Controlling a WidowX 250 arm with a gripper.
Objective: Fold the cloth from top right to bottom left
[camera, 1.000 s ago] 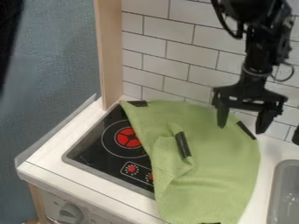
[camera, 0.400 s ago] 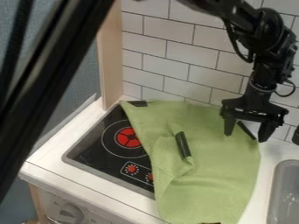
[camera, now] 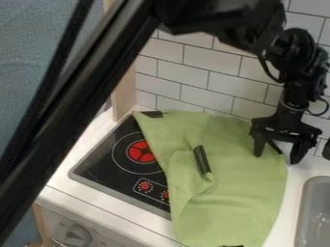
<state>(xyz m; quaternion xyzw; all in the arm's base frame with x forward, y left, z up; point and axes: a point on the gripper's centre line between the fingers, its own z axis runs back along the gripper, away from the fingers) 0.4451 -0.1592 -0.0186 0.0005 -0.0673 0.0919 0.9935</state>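
Note:
The gripper (camera: pixel 278 157) hangs at the right over the cloth's top right corner, its two fingers spread apart and pointing down. Its left finger is over the green cloth (camera: pixel 241 193), and its right one is just past the cloth's right edge. A dark patch at that corner shows partly between the fingers. The cloth lies over the right part of the stove and the counter, with a raised fold and a dark strip near its middle. Whether the fingertips touch the cloth, I cannot tell.
The black stove top (camera: pixel 106 164) with a red burner is left of the cloth. A grey sink (camera: pixel 316 212) lies at the right edge. White wall tiles (camera: pixel 187 82) rise behind, beside a wooden post. Dark arm parts cross the upper left.
The gripper has come down and slightly right, closer to the cloth's top right corner. Dark arm parts have swung into the left side of the view. The cloth looks unmoved.

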